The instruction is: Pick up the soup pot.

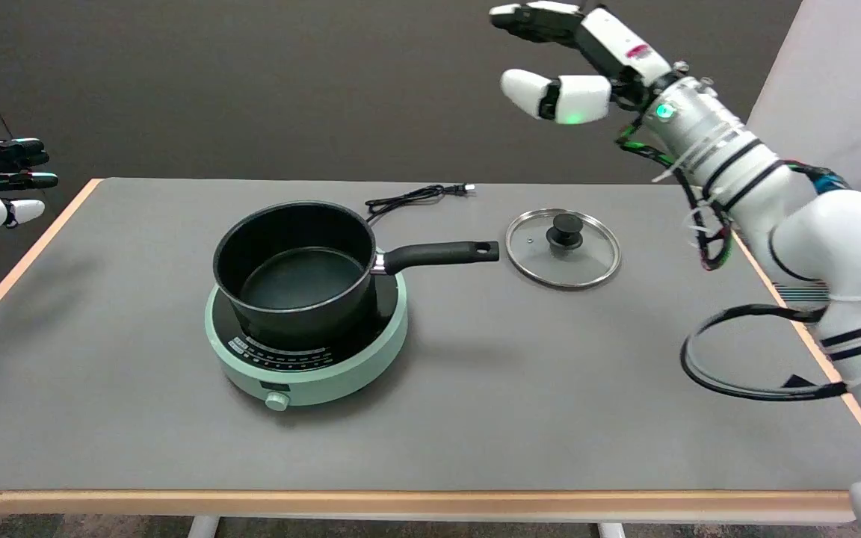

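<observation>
The grey table point(102, 418) has a pale wooden edge running along its near side and up both flanks. Nearest the camera on its surface stands a mint-green induction cooker point(311, 359), round, with a small knob at its front and a dark control strip above the knob. The soup pot point(296, 273) sits directly on the cooker's black top plate, upright, black inside and out, nothing visible in it. Its long black handle point(442, 254) projects to picture right, level, clear of the cooker's rim, with a hanging hole at the far end. Just beyond the tip of the handle, and apart from it, a glass lid point(563, 249) with a metal rim and a black knob lies flat on the table. Behind the pot, toward the far edge, a black power cord point(415, 196) lies loosely bunched, its plug end pointing to picture right. Nothing lies between the handle and the near right part of the table. The right arm enters from the lower right, white segments banded with black straps and cable ties, a black cable looping beneath the forearm. It rises diagonally to the upper right of the picture, where the right hand point(572, 63) is raised well above the table, above and behind the lid. Its fingers are extended and spread apart, pointing to picture left, holding nothing and touching nothing. A green light shows at the wrist.
</observation>
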Tool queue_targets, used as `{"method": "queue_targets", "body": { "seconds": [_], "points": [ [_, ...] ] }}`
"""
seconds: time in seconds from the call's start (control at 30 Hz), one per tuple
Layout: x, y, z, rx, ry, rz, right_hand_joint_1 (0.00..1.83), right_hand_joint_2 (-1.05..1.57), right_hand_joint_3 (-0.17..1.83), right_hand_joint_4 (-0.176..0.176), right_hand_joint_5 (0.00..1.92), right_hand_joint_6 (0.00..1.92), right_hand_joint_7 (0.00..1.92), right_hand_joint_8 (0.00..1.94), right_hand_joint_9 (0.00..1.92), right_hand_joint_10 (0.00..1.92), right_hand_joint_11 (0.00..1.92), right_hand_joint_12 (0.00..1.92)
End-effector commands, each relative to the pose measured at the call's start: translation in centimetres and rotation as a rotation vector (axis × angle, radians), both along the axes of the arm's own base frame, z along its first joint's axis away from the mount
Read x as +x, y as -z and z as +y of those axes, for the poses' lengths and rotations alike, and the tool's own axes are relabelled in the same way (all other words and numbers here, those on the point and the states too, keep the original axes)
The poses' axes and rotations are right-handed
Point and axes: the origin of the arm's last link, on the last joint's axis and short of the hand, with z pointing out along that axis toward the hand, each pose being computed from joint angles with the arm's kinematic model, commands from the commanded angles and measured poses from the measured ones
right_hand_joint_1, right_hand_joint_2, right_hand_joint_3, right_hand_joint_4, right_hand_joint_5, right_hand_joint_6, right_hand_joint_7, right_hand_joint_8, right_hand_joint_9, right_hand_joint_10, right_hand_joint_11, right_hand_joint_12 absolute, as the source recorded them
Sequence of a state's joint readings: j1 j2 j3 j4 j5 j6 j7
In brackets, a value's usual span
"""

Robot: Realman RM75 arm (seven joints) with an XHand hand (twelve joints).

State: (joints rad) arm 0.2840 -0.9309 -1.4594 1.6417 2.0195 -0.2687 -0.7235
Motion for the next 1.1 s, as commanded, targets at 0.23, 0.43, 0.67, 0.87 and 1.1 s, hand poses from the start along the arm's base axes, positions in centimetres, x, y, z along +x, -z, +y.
{"method": "queue_targets", "body": {
  "seconds": [0.23,0.43,0.67,0.87,1.1],
  "points": [
    [1.7,9.6,-1.1,0.138,-0.098,0.069,0.57,0.56,0.92,0.106,0.46,0.21,0.45,0.16,0.39,0.24,0.24,0.57],
    [0.8,9.3,-1.5,0.128,-0.069,0.055,0.57,0.58,0.99,0.114,0.48,0.26,0.45,0.18,0.38,0.28,0.24,0.60],
    [1.3,10.6,-4.0,0.167,-0.050,0.085,0.63,0.63,0.87,0.122,0.52,0.24,0.50,0.18,0.46,0.25,0.30,0.58],
    [1.4,13.8,-4.2,0.214,-0.072,0.230,0.67,0.59,0.90,0.108,0.49,0.22,0.52,0.19,0.49,0.26,0.32,0.64],
    [0.5,14.1,-2.4,0.069,-0.170,0.438,0.67,0.58,0.88,0.109,0.51,0.23,0.57,0.20,0.54,0.31,0.35,0.73]
  ]
}}
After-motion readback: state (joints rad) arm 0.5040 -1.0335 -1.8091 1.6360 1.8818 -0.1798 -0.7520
